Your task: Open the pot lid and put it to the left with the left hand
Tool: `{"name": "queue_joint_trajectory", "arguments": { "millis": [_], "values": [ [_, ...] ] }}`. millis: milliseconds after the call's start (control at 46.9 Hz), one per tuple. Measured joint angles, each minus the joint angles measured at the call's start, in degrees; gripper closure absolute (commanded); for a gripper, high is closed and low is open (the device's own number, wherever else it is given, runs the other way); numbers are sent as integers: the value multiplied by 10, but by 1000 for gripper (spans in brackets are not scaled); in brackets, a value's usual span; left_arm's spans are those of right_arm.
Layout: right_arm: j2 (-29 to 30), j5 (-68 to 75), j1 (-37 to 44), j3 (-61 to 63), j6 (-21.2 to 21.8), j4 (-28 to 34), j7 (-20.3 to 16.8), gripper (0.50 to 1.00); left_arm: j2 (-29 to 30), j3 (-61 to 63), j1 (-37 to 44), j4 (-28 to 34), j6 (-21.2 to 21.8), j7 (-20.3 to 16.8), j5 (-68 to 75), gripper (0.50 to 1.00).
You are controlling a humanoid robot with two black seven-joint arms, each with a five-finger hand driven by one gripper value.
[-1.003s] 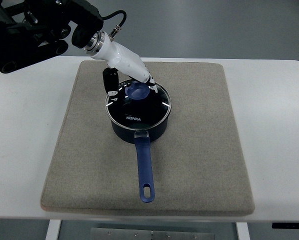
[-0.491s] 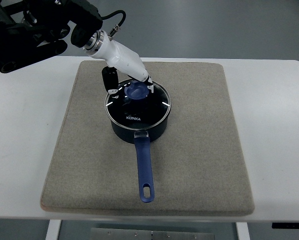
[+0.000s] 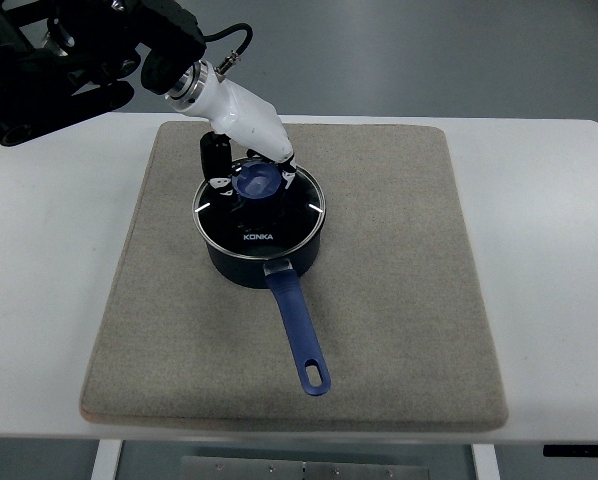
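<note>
White tabletop [image 3: 549,250] with a big grey-beige felt mat [image 3: 399,300] covering most of it, darker floor at the far edge. So the left hand [image 3: 247,165] has its fingers [image 3: 215,160] curled in around the blue knob [image 3: 256,182] on the lid; one dark finger sits on the knob's left side, white ones on the far right, so it looks like a grip on the knob. The white forearm shell runs up and left into a black arm at the far left corner. The glass lid [image 3: 262,210], printed KONKA, looks seated on the dark pot [image 3: 241,268], though I can't tell if it's lifted slightly. The pot sits on the mat a bit left of centre, toward the far side. Its blue handle [image 3: 301,335] points near and slightly right, the end with the hanging hole close to the mat's near edge.
</note>
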Motion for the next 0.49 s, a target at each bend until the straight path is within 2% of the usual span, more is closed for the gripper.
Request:
{"name": "queue_joint_trajectory", "arguments": {
  "millis": [491],
  "values": [
    [0,0,0,0,0,0,0,583,-14,-3,-1,17,27,0,-10,1000]
  ]
}}
